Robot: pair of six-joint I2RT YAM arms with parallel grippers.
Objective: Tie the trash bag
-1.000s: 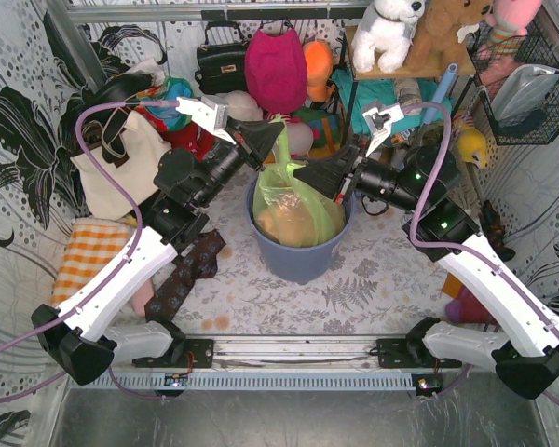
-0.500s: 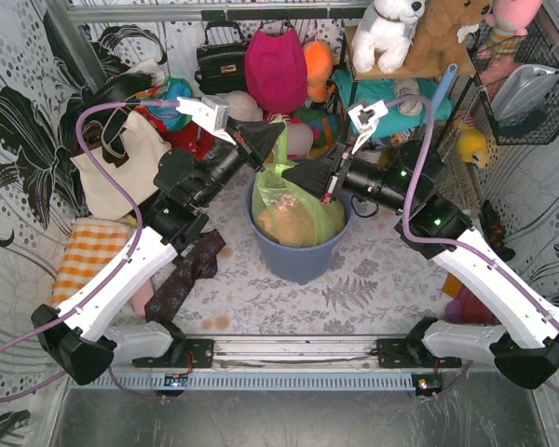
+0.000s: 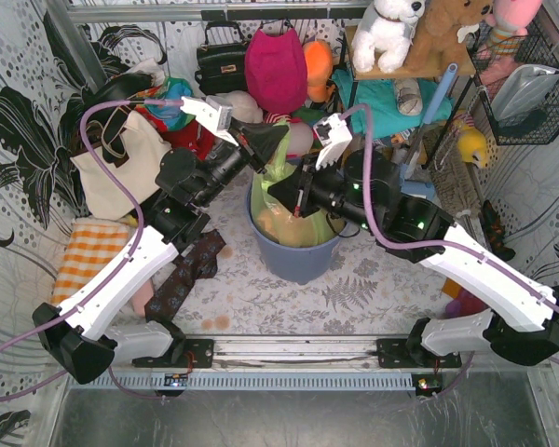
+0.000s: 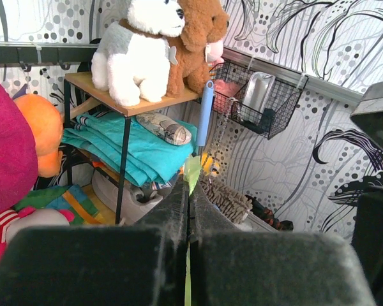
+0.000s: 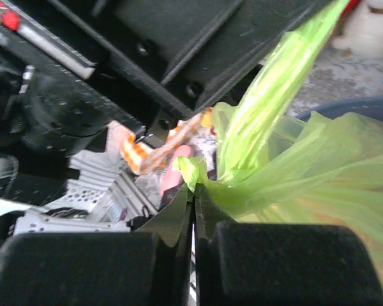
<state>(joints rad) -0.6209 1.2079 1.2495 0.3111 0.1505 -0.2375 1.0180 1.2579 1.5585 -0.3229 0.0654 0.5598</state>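
Top external view: two arms meet over a blue-grey bin [image 3: 293, 263], and the bag [image 3: 309, 226] sits inside it with its mouth drawn upward. The left gripper [image 3: 276, 140] is closed, pinching a twisted green strand [image 3: 278, 166] that rises near upright from the bag to its tips. The right gripper [image 3: 278, 193], also closed, clamps a second flap [image 5: 188, 169] lower down, just beside that strand and nearer the bin mouth. The next move likely turns on carrying this flap across the upright strand. Since half a second ago, the right gripper has moved slightly left and down over the bin, to just below the left gripper, which has stayed put.
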